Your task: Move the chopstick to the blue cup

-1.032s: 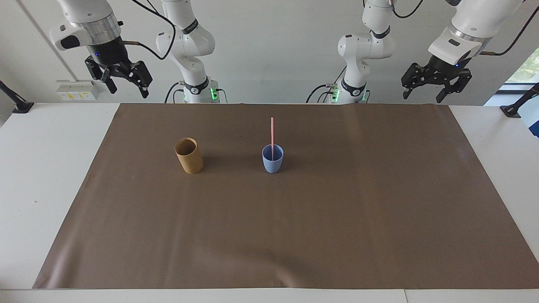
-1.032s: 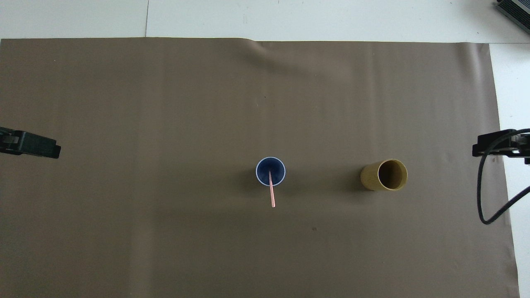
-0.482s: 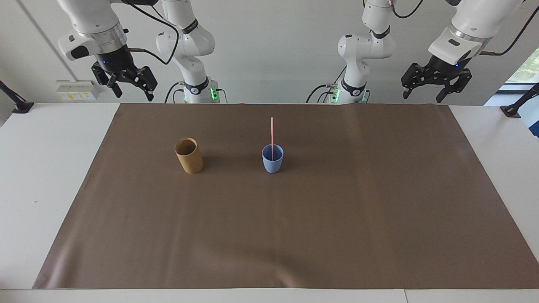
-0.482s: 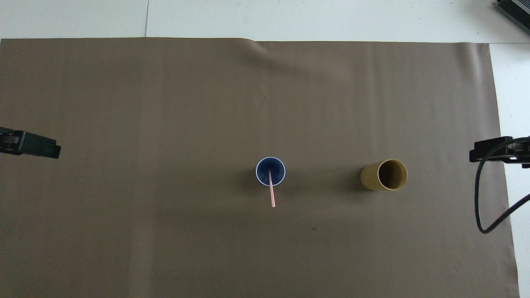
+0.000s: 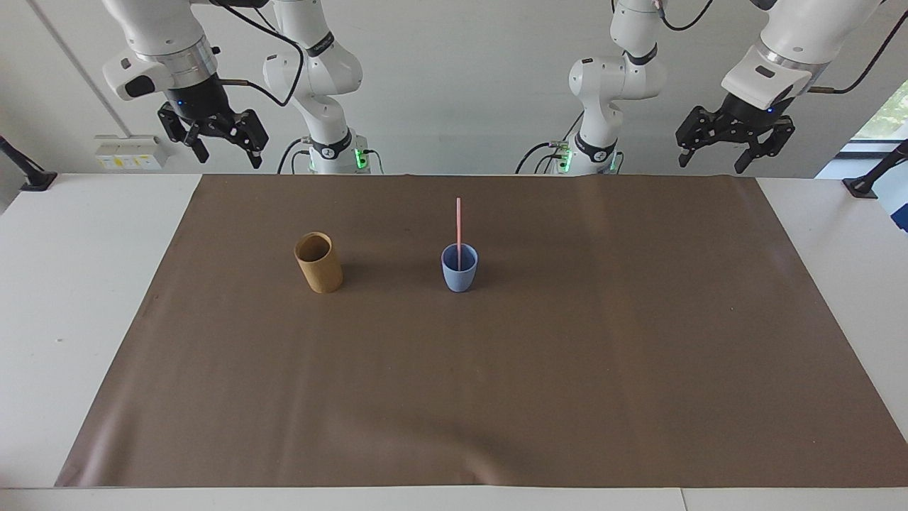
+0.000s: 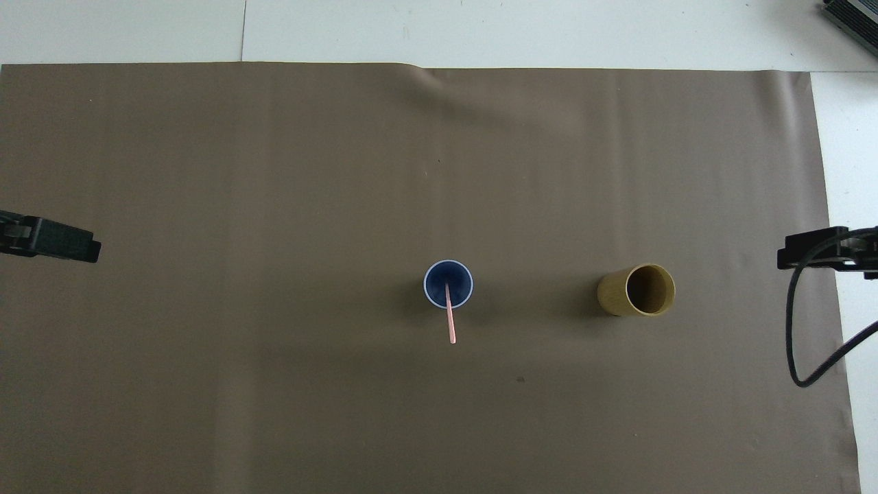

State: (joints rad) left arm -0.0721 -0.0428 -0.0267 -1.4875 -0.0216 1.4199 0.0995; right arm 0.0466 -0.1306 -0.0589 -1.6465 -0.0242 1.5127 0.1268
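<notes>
Chopstick [image 5: 458,231] in blue cup [image 5: 460,276], apart from both hands.

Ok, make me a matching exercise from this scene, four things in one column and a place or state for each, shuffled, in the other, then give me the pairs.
Things
1. chopstick
2. blue cup
3. tan cup
4. right gripper

Places or states
A. empty, toward the right arm's end of the table
B. raised and open, holding nothing
C. standing in a cup, upper end leaning toward the robots
D. upright mid-mat, holding a stick

Pairs: 1-C, 2-D, 3-A, 4-B
</notes>
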